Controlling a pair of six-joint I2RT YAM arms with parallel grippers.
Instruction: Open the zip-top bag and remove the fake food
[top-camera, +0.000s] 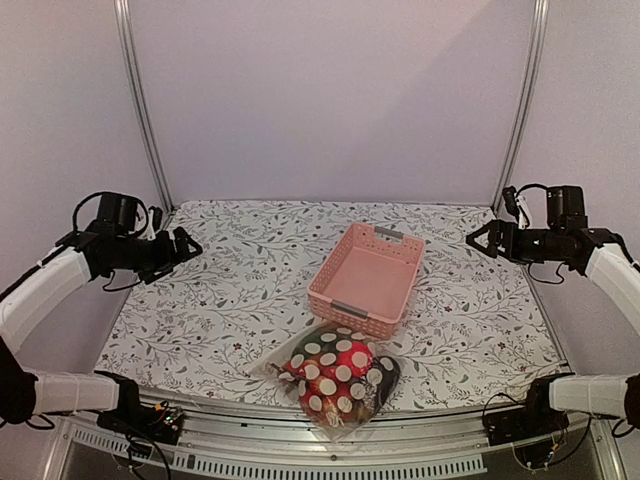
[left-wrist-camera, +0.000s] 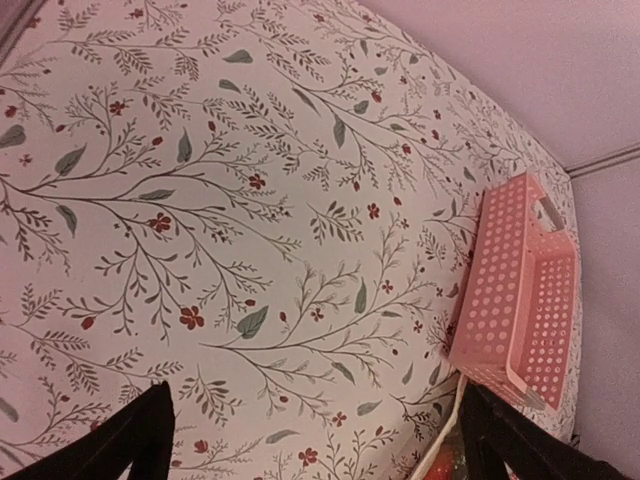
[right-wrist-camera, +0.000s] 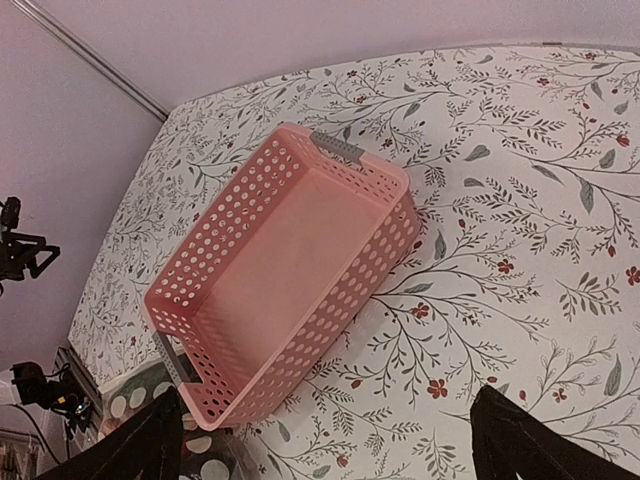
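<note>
**Item 1: zip-top bag** (top-camera: 338, 388). Clear crinkly pouch with bold white dots. It lies flat at the near edge of the table, about midway between the two arm bases. Its far edge sits close against the near end of the pink basket; I cannot tell whether they touch. I cannot make out the state of the zip from here. The right wrist view catches one dotted corner (right-wrist-camera: 140, 405).

**Item 2: fake food** (top-camera: 318, 372). Glossy red pieces bunched inside the bag, with a darker piece toward its right side. Individual shapes are hard to sort through the plastic.

**Item 3: pink basket** (top-camera: 345, 308). Perforated walls and grey handle tabs. It stands upright near the table centre, set at an angle, just beyond the bag.

**Item 4: left gripper** (top-camera: 195, 245). Raised over the left edge of the table, pointing inward, well apart from the bag. The fingers (left-wrist-camera: 140, 440) are spread wide with only cloth showing between them.

**Item 5: right gripper** (top-camera: 472, 240). Raised at the right edge, mirroring the left. The fingers (right-wrist-camera: 525, 440) are spread wide, and nothing is held.

**Item 6: table** (top-camera: 220, 300). Covered in white cloth printed with leafy sprigs and small red flowers.
</note>
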